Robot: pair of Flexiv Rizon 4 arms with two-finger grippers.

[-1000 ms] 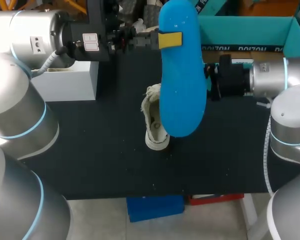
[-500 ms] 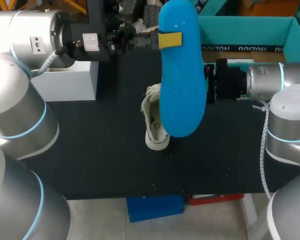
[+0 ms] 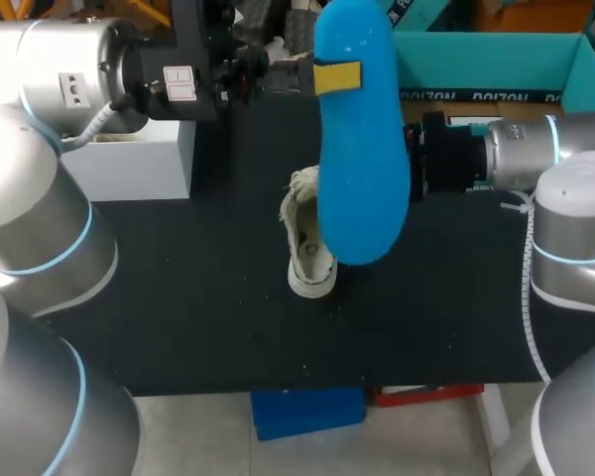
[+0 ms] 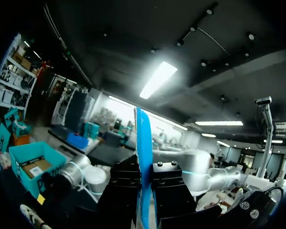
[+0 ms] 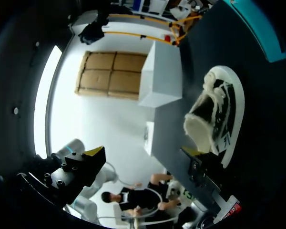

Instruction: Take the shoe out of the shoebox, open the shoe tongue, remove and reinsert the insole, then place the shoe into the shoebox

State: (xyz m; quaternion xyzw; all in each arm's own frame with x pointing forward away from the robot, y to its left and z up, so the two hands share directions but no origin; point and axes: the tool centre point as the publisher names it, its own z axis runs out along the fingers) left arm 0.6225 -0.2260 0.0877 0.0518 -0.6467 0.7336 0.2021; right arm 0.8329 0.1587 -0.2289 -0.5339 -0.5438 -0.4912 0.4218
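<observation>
Right arm (image 3: 521, 159) had slid further in toward the insole (image 3: 360, 149) since a second ago; left arm (image 3: 79, 69) was unchanged. Left claw (image 4: 145, 171) was clamped on the blue insole, held edge-on and well above the shoe (image 3: 305, 238). Right claw (image 5: 143, 160) stood apart and empty, with the shoe on the table (image 3: 178, 297) just ahead of one finger. Shoebox (image 3: 486, 55) sat beside the right claw.

Judged step: insole out, reinsertion pending. Next move: left claw lowers the insole to the waiting open right claw, beside the shoe.
</observation>
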